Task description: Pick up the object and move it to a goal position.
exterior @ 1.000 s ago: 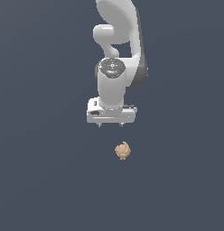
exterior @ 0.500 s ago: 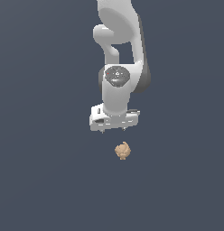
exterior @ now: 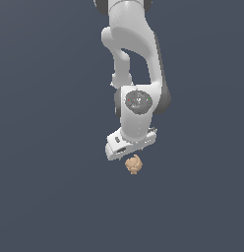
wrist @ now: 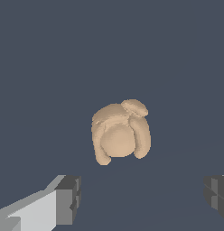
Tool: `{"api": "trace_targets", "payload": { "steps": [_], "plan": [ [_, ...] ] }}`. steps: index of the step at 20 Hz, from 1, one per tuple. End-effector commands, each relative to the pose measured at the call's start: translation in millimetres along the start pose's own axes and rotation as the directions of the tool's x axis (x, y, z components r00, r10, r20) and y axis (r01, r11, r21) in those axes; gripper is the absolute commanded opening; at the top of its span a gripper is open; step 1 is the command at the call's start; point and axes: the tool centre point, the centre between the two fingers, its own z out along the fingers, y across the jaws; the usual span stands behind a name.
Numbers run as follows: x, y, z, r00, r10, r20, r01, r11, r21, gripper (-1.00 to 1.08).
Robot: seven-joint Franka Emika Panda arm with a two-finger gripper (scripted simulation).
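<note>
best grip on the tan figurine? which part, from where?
Come from above, jaws either side of the figurine's rounded middle. The wrist view shows a bulging centre with a lobe down each flank and a small knob on one end; the flanks look the most even faces to close on. The gripper is open, wider than the figurine.

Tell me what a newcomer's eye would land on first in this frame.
The white robot arm dominates, reaching down through the middle of the exterior view against a plain dark blue-grey ground. Just beneath its gripper sits the only other thing, a small tan lumpy object. In the wrist view that object lies ahead of the wide-open jaws, not yet between them.
</note>
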Motion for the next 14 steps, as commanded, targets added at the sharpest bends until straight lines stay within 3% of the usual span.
{"api": "trace_targets", "payload": {
  "steps": [1,8,14],
  "plan": [
    [10.0,-2.8,7.1,0.998,-0.06,-0.005,0.06,0.998,0.003,1.0],
    [26.1,-8.1,19.8,0.987,-0.158,-0.016,0.158,0.987,0.007,1.0],
    [28.5,-9.2,22.1,0.985,-0.173,-0.017,0.173,0.985,0.009,1.0]
  ]
}}
